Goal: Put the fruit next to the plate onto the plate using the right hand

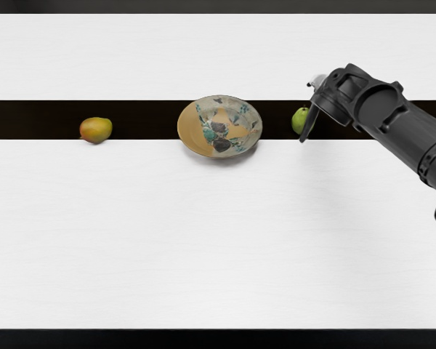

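Note:
A patterned plate [219, 125] with an orange and green design lies at the table's far edge, near the middle. Just to its right sits a small green fruit [299, 119], half covered by my right hand [312, 116]. That black hand comes in from the right on a thick black arm [400, 127] and is right against the fruit's right side. From here I cannot see whether it touches or holds the fruit. An orange-yellow fruit [96, 130] lies well to the left of the plate.
The white table [218, 233] stretches wide toward me. A dark gap [29, 120] runs behind the objects, with a white surface beyond it.

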Controlling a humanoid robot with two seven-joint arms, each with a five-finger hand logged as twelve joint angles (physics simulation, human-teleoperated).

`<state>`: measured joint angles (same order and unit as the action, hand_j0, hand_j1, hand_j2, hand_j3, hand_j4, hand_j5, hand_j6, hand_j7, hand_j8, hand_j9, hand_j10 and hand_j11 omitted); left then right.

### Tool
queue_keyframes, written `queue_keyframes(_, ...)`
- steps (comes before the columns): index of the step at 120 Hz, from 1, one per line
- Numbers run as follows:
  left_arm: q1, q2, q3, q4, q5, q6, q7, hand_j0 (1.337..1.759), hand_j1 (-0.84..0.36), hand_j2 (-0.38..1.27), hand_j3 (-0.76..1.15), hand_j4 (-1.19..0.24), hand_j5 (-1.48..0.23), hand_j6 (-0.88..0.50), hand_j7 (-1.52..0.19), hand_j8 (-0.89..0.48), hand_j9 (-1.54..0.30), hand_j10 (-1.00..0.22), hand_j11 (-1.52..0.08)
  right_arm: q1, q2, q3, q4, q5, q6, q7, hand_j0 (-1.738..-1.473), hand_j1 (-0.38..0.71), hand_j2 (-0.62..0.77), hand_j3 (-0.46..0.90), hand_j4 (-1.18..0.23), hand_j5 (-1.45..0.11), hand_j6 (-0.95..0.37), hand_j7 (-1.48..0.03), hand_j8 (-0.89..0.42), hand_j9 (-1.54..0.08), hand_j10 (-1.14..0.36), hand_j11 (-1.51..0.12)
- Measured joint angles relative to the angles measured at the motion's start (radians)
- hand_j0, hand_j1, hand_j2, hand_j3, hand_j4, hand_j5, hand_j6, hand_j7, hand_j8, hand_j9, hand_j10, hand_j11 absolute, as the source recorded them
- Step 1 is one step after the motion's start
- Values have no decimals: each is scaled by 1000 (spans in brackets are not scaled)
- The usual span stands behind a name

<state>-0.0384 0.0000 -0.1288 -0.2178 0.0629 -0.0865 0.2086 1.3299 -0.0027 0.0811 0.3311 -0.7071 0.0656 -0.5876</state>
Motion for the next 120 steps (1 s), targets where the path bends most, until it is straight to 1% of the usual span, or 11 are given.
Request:
queue_keyframes(22,0,0,0,0,0,0,0,1658,349,0,0,0,0,0,0,0,0,0,0,-19,2,1,-12,2,-10,35,-1658,-146,-33,0,-171,-220,-172,-220,-171,-220,-170,-220)
queue_keyframes(40,0,0,0,0,0,0,0,1658,349,0,0,0,0,0,0,0,0,0,0,-28,3,1,-16,3,-11,58,-1658,-94,-42,0,-214,-277,-215,-277,-215,-277,-214,-277)
queue_keyframes(60,0,0,0,0,0,0,0,1658,349,0,0,0,0,0,0,0,0,0,0,-45,3,0,-33,3,-21,91,-1658,-67,-46,0,-237,-307,-238,-306,-237,-307,-237,-307)
queue_keyframes(81,0,0,0,0,0,0,0,1658,349,0,0,0,0,0,0,0,0,0,0,-53,3,0,-37,3,-33,112,-1658,-51,-49,0,-250,-323,-250,-323,-250,-323,-250,-323)
queue_keyframes(107,0,0,0,0,0,0,0,1658,349,0,0,0,0,0,0,0,0,0,0,-70,3,-5,-52,15,-36,153,-1658,-37,-51,0,-261,-338,-262,-338,-261,-338,-261,-338)
queue_keyframes(120,0,0,0,0,0,0,0,1658,349,0,0,0,0,0,0,0,0,0,0,-73,3,-7,-54,21,-35,165,-1658,-28,-53,0,-269,-349,-270,-349,-269,-349,-269,-349)
